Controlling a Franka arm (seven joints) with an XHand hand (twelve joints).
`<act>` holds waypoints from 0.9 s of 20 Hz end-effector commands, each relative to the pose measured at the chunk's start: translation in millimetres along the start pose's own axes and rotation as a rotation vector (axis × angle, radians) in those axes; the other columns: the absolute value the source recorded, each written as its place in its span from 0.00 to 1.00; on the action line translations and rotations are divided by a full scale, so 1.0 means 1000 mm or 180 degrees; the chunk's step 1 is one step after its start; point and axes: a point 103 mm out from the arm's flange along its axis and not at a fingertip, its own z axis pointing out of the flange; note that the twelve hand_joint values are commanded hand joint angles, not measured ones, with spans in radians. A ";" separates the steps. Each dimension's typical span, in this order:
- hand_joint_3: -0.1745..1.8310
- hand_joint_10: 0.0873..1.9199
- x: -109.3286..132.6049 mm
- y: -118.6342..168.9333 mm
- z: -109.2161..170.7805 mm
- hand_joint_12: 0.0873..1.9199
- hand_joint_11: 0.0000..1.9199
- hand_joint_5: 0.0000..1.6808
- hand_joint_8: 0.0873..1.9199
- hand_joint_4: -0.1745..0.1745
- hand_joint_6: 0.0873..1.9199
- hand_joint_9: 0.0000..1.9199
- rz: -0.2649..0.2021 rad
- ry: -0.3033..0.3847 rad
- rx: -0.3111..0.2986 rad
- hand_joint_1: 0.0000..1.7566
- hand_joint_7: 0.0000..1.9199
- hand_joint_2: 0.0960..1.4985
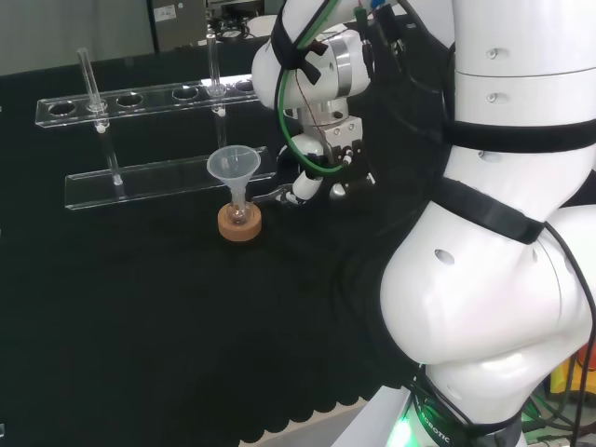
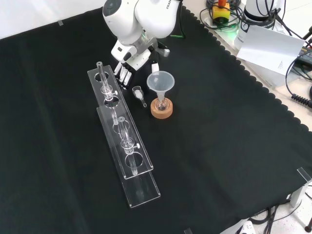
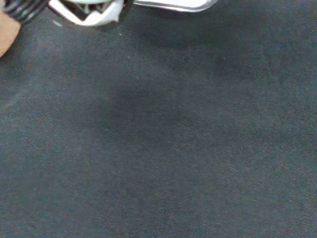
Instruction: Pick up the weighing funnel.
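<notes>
Front view, left to right: a long clear plastic test-tube rack (image 2: 127, 146) lies lengthwise on the black cloth (image 2: 219, 146) with clear glass tubes (image 2: 104, 80) standing in it. Just beside the rack's far end is the black and white hand (image 2: 124, 74), carried by the white robot arm (image 2: 141, 19). Its white fingers (image 2: 122, 76) point down at the cloth, held straight and side by side, with the thumb set wide of them; nothing lies between them. The small clear scoop-shaped weighing funnel (image 2: 139, 92) lies on the cloth just in front of the fingers. It sits between the rack and the round cork ring (image 2: 162, 111) and is apart from the hand. On the ring stands a small glass flask (image 2: 161, 103) holding the big clear cone-shaped funnel (image 2: 161, 81), mouth up. Head view, left to right: rack (image 1: 168, 177), funnel (image 1: 233, 166) above the cork ring (image 1: 239, 224), then the hand (image 1: 312, 177) low over the cloth, with the arm (image 1: 503, 233) at right. Wrist view: a blurred white part of the hand (image 3: 94, 15) shows above bare cloth (image 3: 163, 139).
</notes>
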 end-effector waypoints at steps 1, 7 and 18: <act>0.37 0.28 -0.005 0.002 0.002 0.67 0.17 0.36 0.36 0.29 0.00 0.36 0.0007 -0.0044 -0.0019 0.48 0.24 0.40; 0.37 0.28 -0.002 0.004 0.006 0.67 0.17 0.40 0.37 0.29 0.02 0.37 -0.0020 -0.0065 -0.0018 0.49 0.26 0.41; 0.38 0.27 0.013 0.006 0.009 0.67 0.18 0.30 0.37 0.29 0.26 0.38 -0.0009 -0.0122 -0.0056 0.49 0.26 0.40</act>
